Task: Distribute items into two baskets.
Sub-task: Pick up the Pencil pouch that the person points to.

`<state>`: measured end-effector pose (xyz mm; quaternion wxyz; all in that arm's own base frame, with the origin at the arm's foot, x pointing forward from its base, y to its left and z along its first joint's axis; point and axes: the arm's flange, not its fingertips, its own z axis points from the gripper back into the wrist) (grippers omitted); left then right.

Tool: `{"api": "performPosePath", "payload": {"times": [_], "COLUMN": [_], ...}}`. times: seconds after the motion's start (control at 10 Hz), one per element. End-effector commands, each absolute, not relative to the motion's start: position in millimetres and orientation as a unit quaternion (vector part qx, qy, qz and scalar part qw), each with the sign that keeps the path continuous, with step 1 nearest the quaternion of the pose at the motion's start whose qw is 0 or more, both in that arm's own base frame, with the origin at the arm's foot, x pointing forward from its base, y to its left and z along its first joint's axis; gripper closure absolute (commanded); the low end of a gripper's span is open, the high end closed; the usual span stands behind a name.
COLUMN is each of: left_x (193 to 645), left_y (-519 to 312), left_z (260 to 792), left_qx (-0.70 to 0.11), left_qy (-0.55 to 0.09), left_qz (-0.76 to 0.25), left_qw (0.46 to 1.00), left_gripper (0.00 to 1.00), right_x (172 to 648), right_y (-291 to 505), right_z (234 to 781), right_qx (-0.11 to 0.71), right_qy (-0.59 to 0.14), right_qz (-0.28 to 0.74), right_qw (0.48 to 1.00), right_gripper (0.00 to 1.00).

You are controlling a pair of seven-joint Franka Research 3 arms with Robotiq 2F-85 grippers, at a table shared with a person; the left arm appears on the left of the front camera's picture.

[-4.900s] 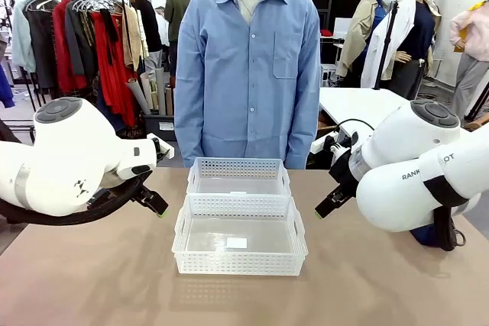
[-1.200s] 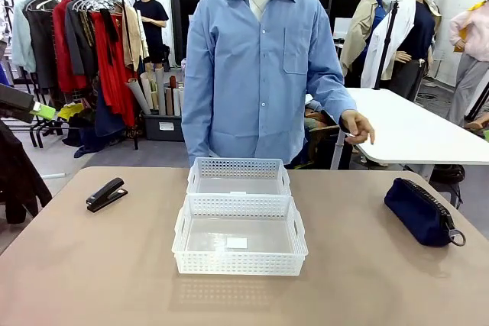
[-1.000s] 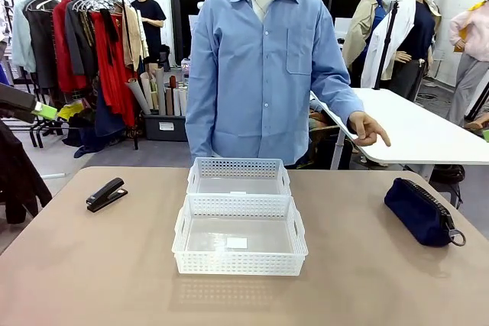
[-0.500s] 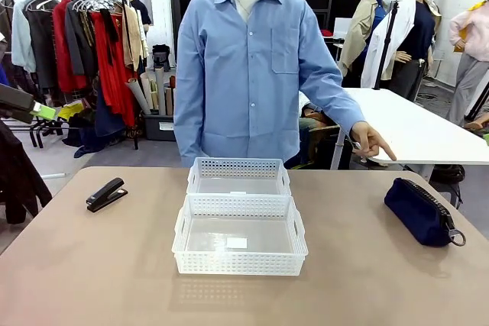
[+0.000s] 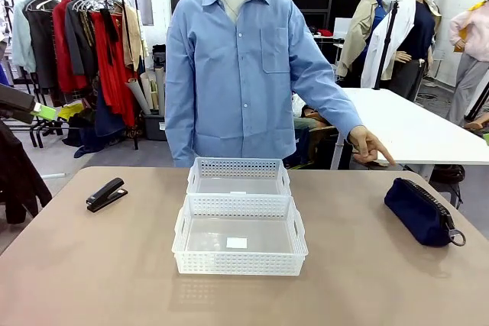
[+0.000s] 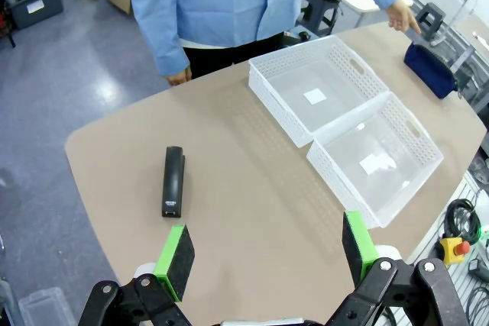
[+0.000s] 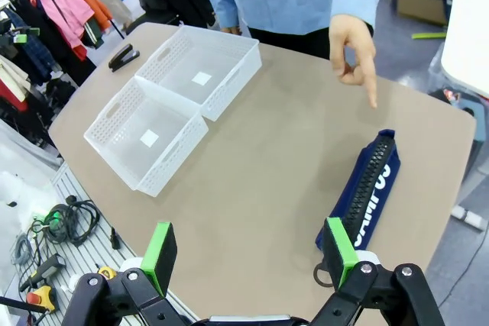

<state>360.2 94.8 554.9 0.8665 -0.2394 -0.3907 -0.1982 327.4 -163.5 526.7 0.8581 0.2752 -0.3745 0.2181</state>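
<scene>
The black stapler (image 5: 106, 194) lies on the table's left side, and the navy pouch (image 5: 422, 211) lies at the right. Two white baskets stand in the middle: one nearer the person, the other (image 5: 239, 234) nearer me. My left gripper (image 6: 266, 253) hangs open high above the table's left end, over the stapler (image 6: 173, 182). My right gripper (image 7: 250, 252) hangs open high above the right end, with the pouch (image 7: 367, 196) below it. Both grippers hold nothing. The person's hand (image 5: 372, 146) points a finger down at the pouch.
A person in a blue shirt (image 5: 237, 74) stands at the far edge behind the baskets. One black finger with a green pad (image 5: 44, 111) shows at the left edge. A white table (image 5: 412, 131) stands behind on the right. Bare tabletop (image 5: 153, 280) surrounds the baskets.
Both arms, over the table five seconds ago, have drawn back almost out of the front view. Over the last second the person has shifted left and lowered a pointing finger toward the pouch.
</scene>
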Motion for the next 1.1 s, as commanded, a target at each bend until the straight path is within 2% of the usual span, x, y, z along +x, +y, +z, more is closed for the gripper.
{"api": "performPosePath", "payload": {"times": [0.0,0.1,0.5,0.8,1.0], "left_x": [362.5,362.5,362.5,362.5,362.5], "left_y": [95.2,95.2,95.2,95.2,95.2], "left_z": [553.7,553.7,553.7,553.7,553.7], "left_qx": [-0.245,-0.245,-0.245,-0.245,-0.245], "left_qy": [-0.395,-0.395,-0.395,-0.395,-0.395], "left_qz": [-0.200,-0.200,-0.200,-0.200,-0.200], "left_qw": [0.863,0.863,0.863,0.863,0.863], "left_gripper": [0.00,0.00,0.00,0.00,0.00], "right_x": [329.5,327.4,383.5,422.4,452.6], "right_y": [-164.5,-163.5,-134.7,-115.1,-101.0], "right_z": [527.6,526.7,536.1,540.8,530.1], "right_qx": [0.284,0.275,0.225,0.152,0.096], "right_qy": [-0.386,-0.375,-0.303,-0.242,-0.193], "right_qz": [0.219,0.218,0.245,0.256,0.298], "right_qw": [0.850,0.858,0.893,0.923,0.930], "right_gripper": [0.00,0.00,0.00,0.00,0.00]}}
